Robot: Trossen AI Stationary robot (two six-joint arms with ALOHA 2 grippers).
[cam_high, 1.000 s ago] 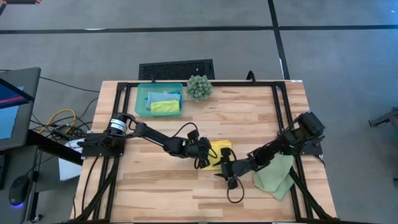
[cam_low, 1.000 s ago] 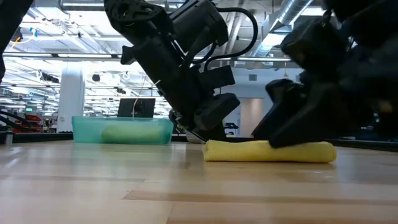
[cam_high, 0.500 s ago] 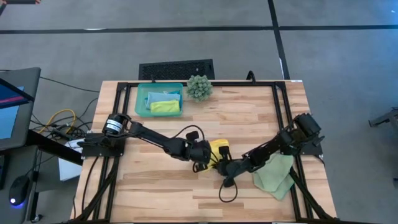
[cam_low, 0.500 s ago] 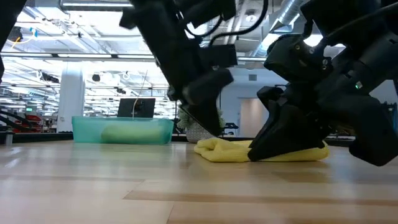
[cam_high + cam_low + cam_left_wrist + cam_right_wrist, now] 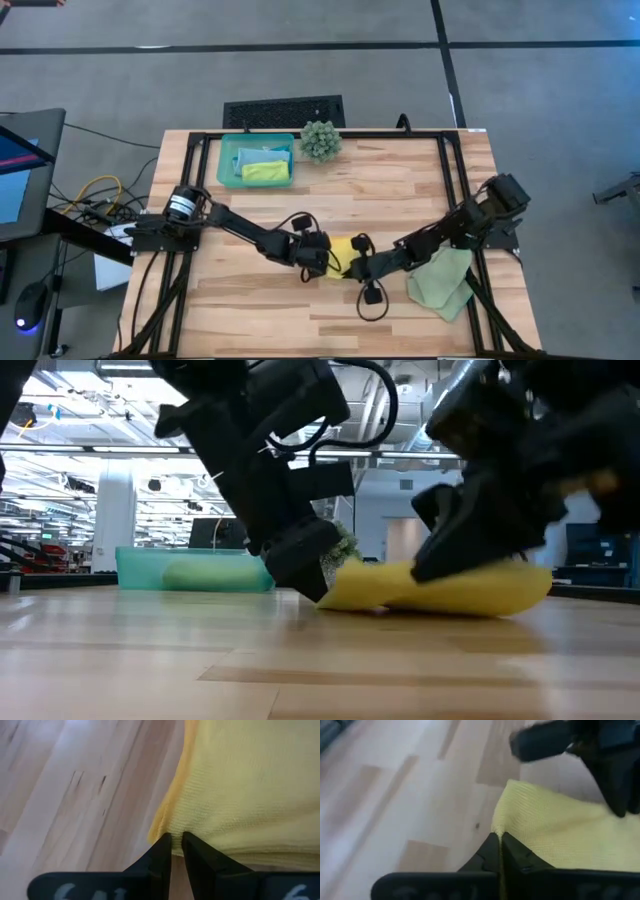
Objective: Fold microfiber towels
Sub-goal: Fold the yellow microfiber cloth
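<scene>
Surface (image 5: 420,180) of pale wood carries a teal tray (image 5: 228,160) at its far left, a sage towel (image 5: 445,285) near the right edge and a yellow towel (image 5: 343,252) at centre, lifted partly off the wood. Left pincer (image 5: 325,262) is clamped on the yellow towel's one edge, right pincer (image 5: 357,268) pinched together on its opposite edge.
</scene>
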